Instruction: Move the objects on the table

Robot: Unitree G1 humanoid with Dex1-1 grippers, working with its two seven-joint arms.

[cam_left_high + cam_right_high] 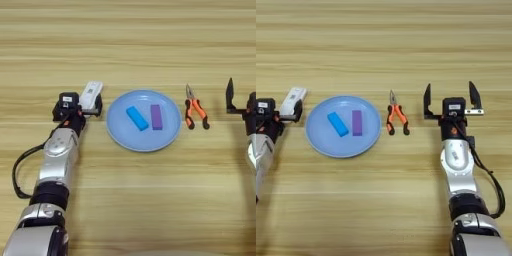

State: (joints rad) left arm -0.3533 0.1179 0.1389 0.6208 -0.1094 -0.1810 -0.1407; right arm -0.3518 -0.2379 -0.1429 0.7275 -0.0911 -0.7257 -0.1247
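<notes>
**Left is at the bar, pliers up for grabs**

Wooden table (130,40) filled the left eye view. Left gripper (87,107) was open at the white bar (91,94), just left of the blue plate (115,135), bar pointing away from the robot.

Right eye view: pliers (396,116) lay just right of the plate, nose pointing away, handles toward the robot. Right gripper (452,97) sat near their right with fingers spread wide, so I'd guess that arm takes them.

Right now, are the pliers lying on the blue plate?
No, the pliers lie on the table, just right of the plate.
</notes>
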